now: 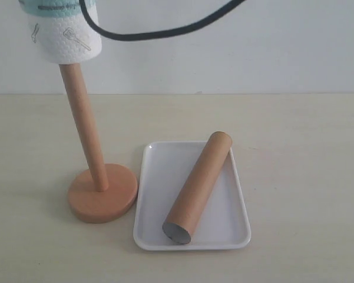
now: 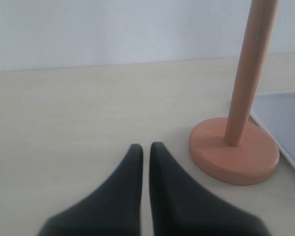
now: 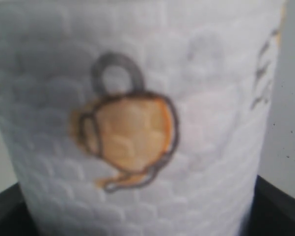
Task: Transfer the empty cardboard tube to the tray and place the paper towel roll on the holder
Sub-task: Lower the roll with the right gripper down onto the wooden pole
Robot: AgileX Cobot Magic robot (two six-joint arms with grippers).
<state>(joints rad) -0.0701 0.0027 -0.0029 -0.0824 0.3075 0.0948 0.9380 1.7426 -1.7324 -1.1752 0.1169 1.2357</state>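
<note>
The empty cardboard tube [image 1: 198, 187] lies diagonally in the white tray [image 1: 156, 177], its grey open end toward the front. The paper towel roll [image 1: 65, 32] sits at the top of the holder's pole [image 1: 83, 127], and the pole's tip goes into its core. The roll [image 3: 137, 123] fills the right wrist view, with my right gripper [image 3: 137, 216] shut on it and dark fingers [image 3: 280, 206] at both sides. My left gripper [image 2: 146, 147] is shut and empty, well above the table and away from the holder's disc base [image 2: 234, 150].
A black cable [image 1: 165, 30] hangs across the top of the exterior view. The tray's corner [image 2: 284, 123] lies just past the holder's base. A pale wall stands behind the table.
</note>
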